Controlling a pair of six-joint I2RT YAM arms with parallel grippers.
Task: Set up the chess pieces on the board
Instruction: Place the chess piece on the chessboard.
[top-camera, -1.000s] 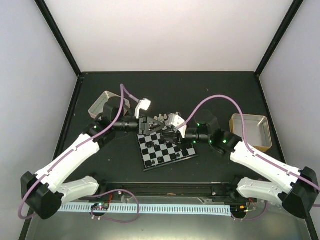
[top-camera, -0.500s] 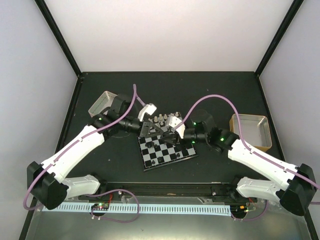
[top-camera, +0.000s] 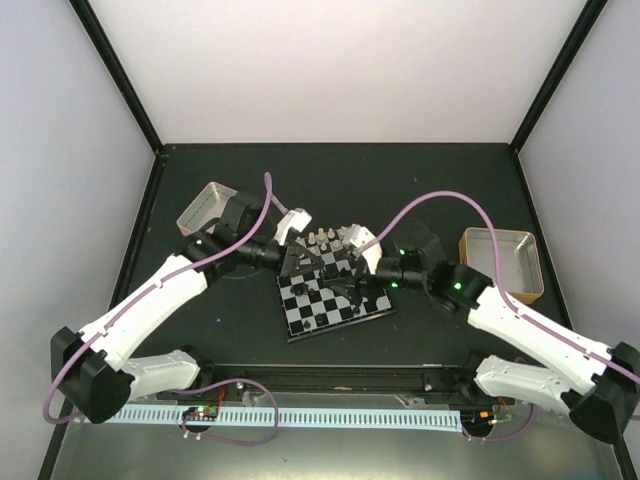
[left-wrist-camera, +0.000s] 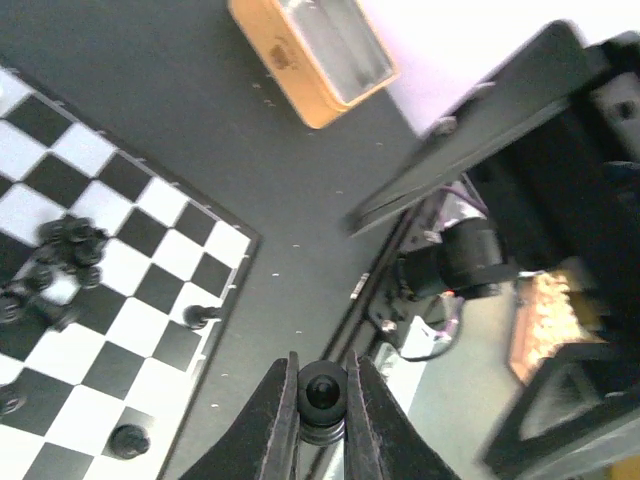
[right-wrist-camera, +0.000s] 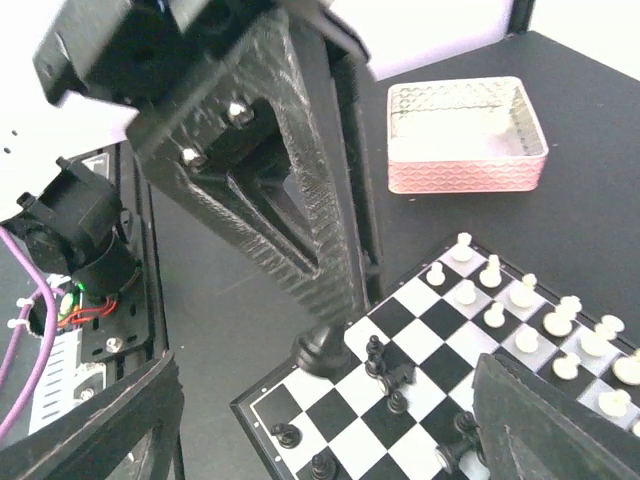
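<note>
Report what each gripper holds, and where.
The left gripper pinches a black chess piece by its sides, near the top. The right gripper is open, holding nothing.

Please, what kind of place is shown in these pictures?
Probably a robot test cell in a lab: a left arm and a right arm bolted at the edge of a dark table, plain white walls with black frame posts, the board and metal trays on it.

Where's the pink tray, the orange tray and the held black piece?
pink tray (right-wrist-camera: 465, 172): right wrist view, its side wall.
orange tray (left-wrist-camera: 300, 85): left wrist view, its side wall.
black piece (left-wrist-camera: 322, 392): left wrist view, its round top.
</note>
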